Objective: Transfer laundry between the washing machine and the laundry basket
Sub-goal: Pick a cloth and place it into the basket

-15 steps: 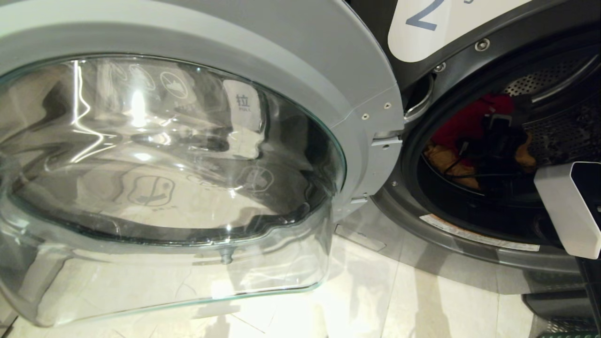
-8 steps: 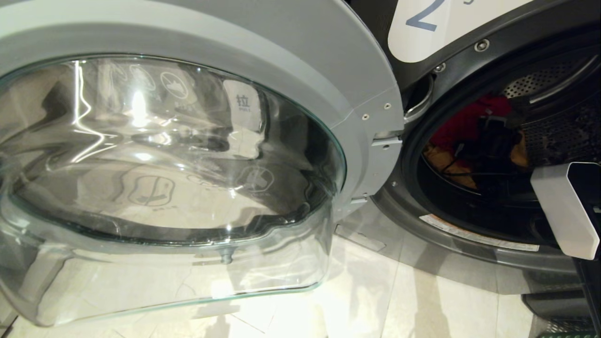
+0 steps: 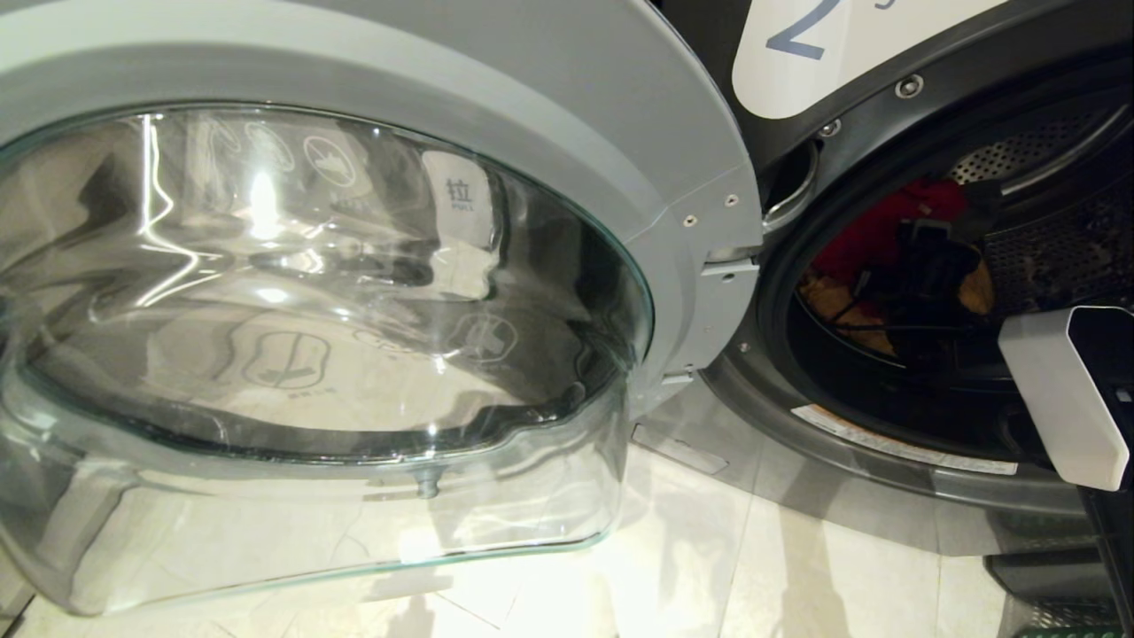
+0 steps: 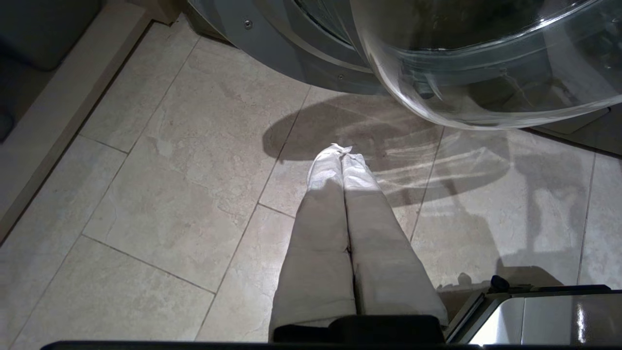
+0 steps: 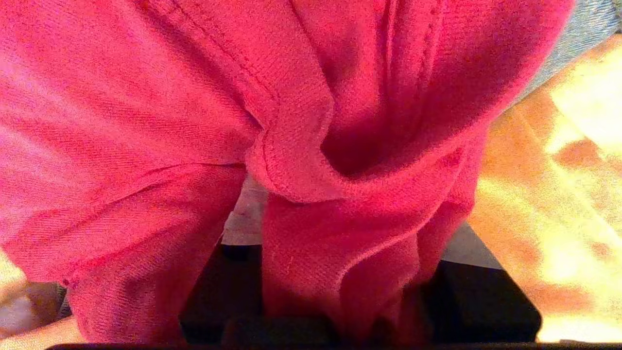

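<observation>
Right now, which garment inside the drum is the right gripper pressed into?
The red cloth. It fills the right wrist view, folded between the fingers of the right gripper; the orange-yellow piece lies beside it, off to the side.

The washing machine [image 3: 886, 496] carries a white label [image 3: 824, 53] at the top of its front, cut by the picture's edge, bearing a large blue-grey 2. On the open glass door [image 3: 310, 354] a pale tab [image 3: 458, 199] shows the Chinese character 拉, with small letters beneath too fine to read. Round care symbols [image 3: 328, 159] are printed on the glass nearby. A strip sticker [image 3: 895, 443] on the drum opening's lower rim is illegible.
</observation>
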Available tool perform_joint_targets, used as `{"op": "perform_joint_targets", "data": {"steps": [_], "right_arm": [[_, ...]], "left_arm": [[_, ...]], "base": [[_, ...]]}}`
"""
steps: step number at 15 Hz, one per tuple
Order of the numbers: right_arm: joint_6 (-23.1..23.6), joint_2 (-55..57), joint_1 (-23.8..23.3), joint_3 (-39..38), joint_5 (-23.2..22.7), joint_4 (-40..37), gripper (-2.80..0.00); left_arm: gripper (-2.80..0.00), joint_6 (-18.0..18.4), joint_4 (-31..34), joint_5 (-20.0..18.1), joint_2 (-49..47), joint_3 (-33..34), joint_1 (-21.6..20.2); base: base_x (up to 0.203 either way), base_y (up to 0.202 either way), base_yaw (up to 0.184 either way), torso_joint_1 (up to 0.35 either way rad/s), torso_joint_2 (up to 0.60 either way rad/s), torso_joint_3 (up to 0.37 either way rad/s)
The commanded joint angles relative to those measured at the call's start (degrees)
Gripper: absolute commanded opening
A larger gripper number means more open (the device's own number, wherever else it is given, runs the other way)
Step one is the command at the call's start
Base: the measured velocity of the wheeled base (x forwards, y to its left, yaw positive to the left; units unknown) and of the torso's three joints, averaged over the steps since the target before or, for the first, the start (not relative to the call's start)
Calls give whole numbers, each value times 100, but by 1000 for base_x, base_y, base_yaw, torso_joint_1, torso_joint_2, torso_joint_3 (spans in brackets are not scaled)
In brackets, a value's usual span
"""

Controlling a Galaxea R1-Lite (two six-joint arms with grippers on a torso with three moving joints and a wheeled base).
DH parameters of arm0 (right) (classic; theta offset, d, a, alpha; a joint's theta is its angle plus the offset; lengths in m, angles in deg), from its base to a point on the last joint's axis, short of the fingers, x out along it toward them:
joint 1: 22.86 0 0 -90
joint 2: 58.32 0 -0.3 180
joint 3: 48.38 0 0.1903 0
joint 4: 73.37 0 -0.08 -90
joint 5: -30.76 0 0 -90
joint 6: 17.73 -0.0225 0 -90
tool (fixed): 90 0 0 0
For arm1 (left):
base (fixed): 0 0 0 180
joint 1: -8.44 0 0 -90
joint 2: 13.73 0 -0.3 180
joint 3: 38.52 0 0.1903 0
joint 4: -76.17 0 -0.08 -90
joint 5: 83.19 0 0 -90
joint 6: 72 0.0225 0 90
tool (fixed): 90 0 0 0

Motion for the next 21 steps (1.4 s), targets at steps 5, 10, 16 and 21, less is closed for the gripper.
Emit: {"op": "perform_joint_targets", "data": {"steps": [5,10,16,21], "right_arm": [[-14,-603,5,-656,85,0,-280],[-390,-2163,369,-2745,114,60,-280],[-621,-3675,1130,-4454,220,457,-280],[-600,-4825,1382,-5582,310,519,-280]], "left_arm": [[-280,61,6,-10,2,35,0],[-280,212,6,-19,2,35,0],[-280,379,6,-28,2,35,0],[-280,378,6,-28,2,35,0]], "base": [[0,0,0,0,0,0],[0,0,0,0,0,0],[0,0,0,0,0,0],[0,0,0,0,0,0]]}}
